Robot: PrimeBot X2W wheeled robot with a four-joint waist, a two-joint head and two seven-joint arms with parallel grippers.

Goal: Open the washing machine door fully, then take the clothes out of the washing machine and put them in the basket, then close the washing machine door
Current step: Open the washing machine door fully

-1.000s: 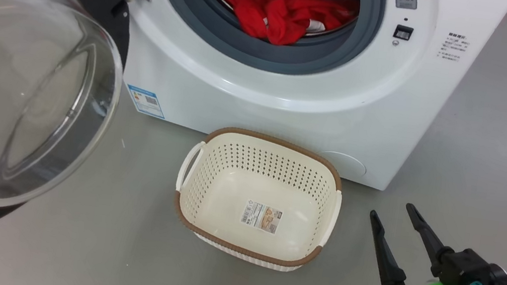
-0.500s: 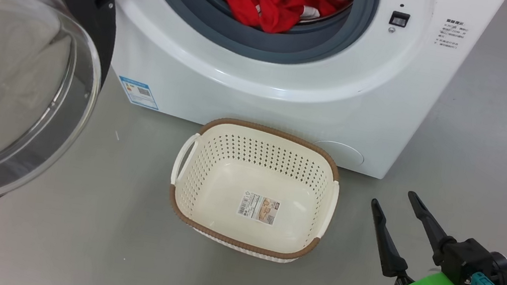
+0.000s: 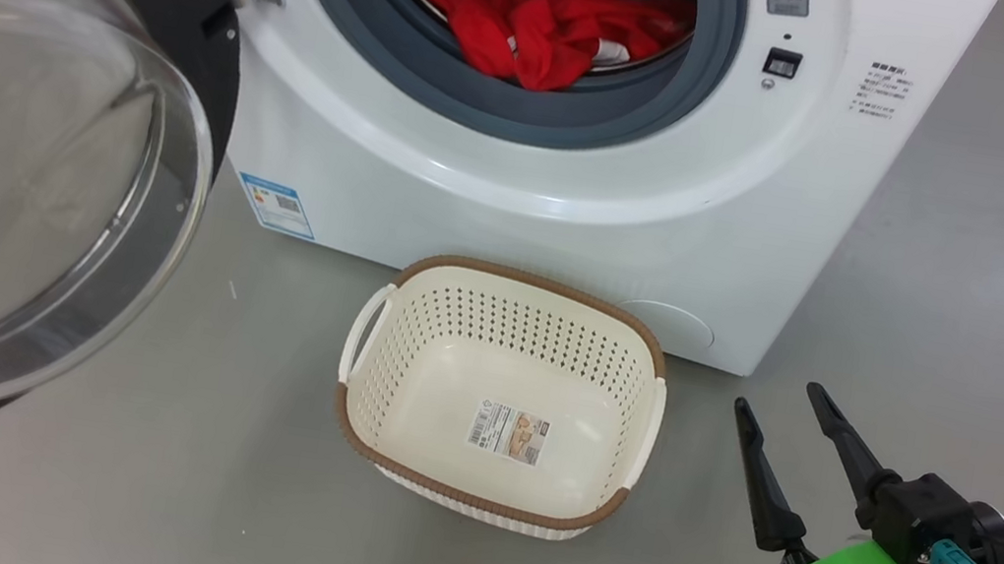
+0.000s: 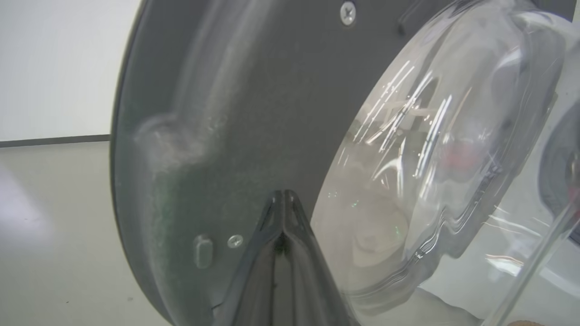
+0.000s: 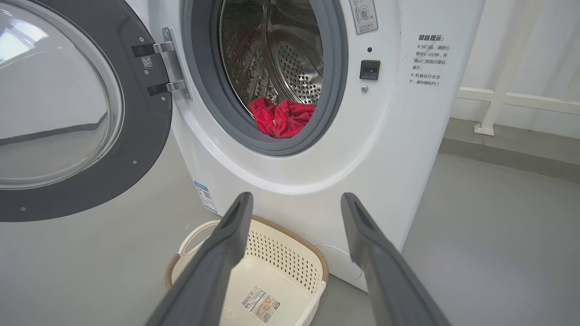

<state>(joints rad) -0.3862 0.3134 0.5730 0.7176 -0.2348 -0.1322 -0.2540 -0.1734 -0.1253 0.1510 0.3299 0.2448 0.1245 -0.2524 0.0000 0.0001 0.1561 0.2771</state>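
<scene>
The red clothes [image 3: 540, 24] lie inside the washer [image 3: 571, 223] (none taken out yet); its door [image 3: 197, 57] hangs wide open and the basket [image 3: 501, 391] in front is empty. Right jaws spread beside the basket, left jaws pressed together by the door; closing comes last

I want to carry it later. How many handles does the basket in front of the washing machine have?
2. The left handle sits on the basket's left end, the right handle on its right end; nothing hides either.
</scene>
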